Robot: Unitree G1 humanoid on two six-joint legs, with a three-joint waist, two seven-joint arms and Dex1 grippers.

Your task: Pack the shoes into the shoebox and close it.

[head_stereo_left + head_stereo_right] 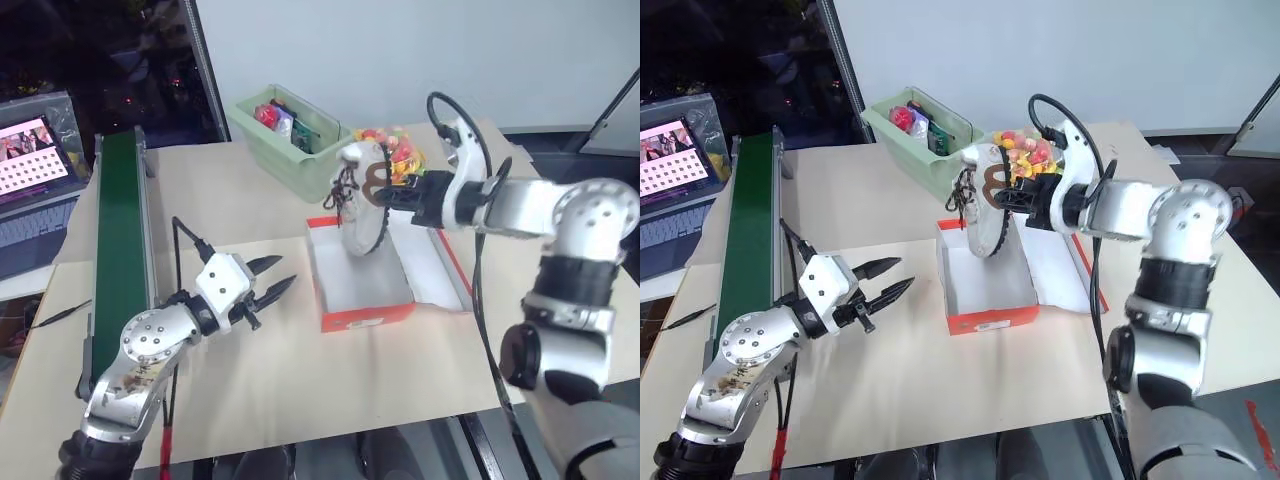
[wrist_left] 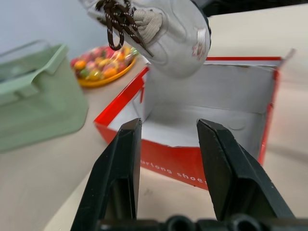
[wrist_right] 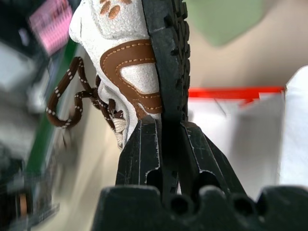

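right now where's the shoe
The shoe hangs in the right tool, above the far end of the open shoebox at table centre, just in front of the green bin.

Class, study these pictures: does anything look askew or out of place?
Yes. The shoe hangs tilted on its side above the open shoebox, pinched by its sole in the right gripper, laces dangling.
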